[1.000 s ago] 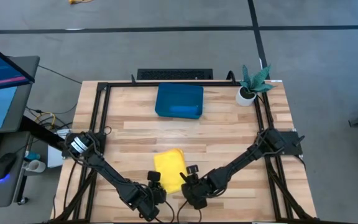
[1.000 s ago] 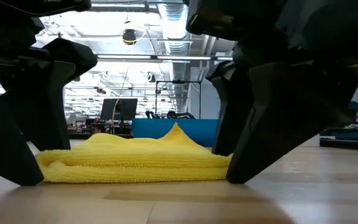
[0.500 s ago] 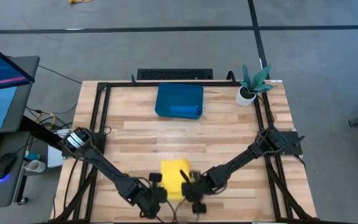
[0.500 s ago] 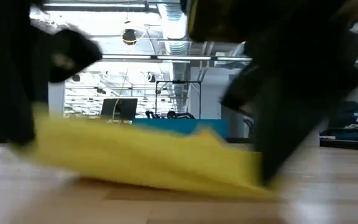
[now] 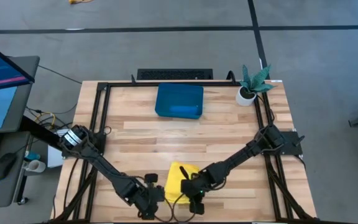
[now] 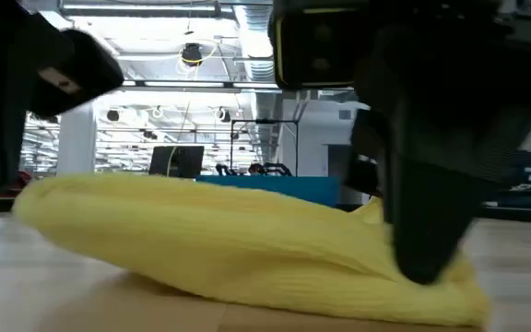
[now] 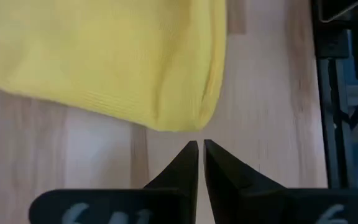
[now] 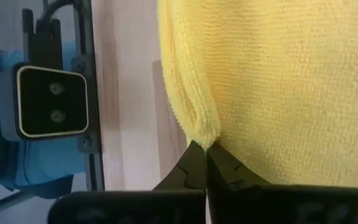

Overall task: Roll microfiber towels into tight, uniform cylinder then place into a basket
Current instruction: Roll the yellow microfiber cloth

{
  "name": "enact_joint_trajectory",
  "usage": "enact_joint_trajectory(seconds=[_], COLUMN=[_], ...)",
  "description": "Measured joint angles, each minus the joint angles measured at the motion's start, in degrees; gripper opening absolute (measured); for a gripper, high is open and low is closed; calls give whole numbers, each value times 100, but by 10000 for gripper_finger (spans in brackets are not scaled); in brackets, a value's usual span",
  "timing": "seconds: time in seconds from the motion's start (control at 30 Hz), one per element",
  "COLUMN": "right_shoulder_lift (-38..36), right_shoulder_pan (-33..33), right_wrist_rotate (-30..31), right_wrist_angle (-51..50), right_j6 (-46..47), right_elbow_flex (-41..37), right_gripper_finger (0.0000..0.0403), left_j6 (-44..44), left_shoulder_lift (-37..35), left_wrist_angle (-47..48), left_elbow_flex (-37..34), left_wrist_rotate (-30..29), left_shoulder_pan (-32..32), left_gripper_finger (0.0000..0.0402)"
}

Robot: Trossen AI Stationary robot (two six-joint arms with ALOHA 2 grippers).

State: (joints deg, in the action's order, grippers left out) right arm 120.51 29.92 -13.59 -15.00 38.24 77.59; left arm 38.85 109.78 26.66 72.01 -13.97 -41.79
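Observation:
The yellow microfiber towel point(image 5: 180, 179) lies bunched in a rounded hump point(image 6: 247, 240) near the table's front edge. My left gripper point(image 7: 201, 146) is shut at the towel's left end point(image 5: 157, 191). Its tips stand just short of a towel corner. At the towel's right end is my right gripper point(image 8: 205, 148), shut on the cloth point(image 5: 191, 190). The dark teal basket point(image 5: 164, 93) stands at the far middle of the table, and a lighter blue shape point(image 5: 184, 111) lies along its near wall. My left gripper's shut tips stand just off the towel's corner point(image 7: 186, 124). No cloth shows between them, and I cannot tell whether they touch it. My right gripper pinches a small fold at the towel's edge point(image 8: 206, 132) between its two fingertips, slanting down from the right. The towel's right end point(image 6: 454, 293) rests on the table below the finger.
A small white pot with a green plant point(image 5: 248, 92) stands at the far right corner. A black frame rail point(image 5: 104, 84) runs along the table's far and side edges. Bare wood point(image 5: 185, 134) lies between the towel and the basket.
Both grippers have shut and rolled at the wrist, and my left gripper has risen a little. The towel, which lay flat and folded, has been turned over on itself into a rounded hump. It now covers a shorter patch, a little nearer the front edge and to the right.

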Motion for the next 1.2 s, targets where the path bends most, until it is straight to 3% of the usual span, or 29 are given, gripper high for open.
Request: enact_joint_trajectory(seconds=[0.13,0.43,0.7,1.2], right_shoulder_lift=[-17,-83,-83,-85], right_shoulder_pan=[-39,-93,-173,-189], right_wrist_rotate=[-16,14,12,-136], right_wrist_angle=[-100,-127,-125,-147], right_j6=[49,-59,-119,-276], right_elbow_flex=[-19,-23,-23,-21], right_gripper_finger=[6,7,9,9], left_j6=[-759,-2262,-2358,-2599], left_shoulder_lift=[-4,253,755,758], left_wrist_angle=[-316,-1593,-1708,-1610], left_elbow_flex=[3,20,18,21], left_wrist_rotate=[-552,-971,-840,-1693], left_shoulder_pan=[-250,-427,-246,-43], left_gripper_finger=[6,4,0,0])
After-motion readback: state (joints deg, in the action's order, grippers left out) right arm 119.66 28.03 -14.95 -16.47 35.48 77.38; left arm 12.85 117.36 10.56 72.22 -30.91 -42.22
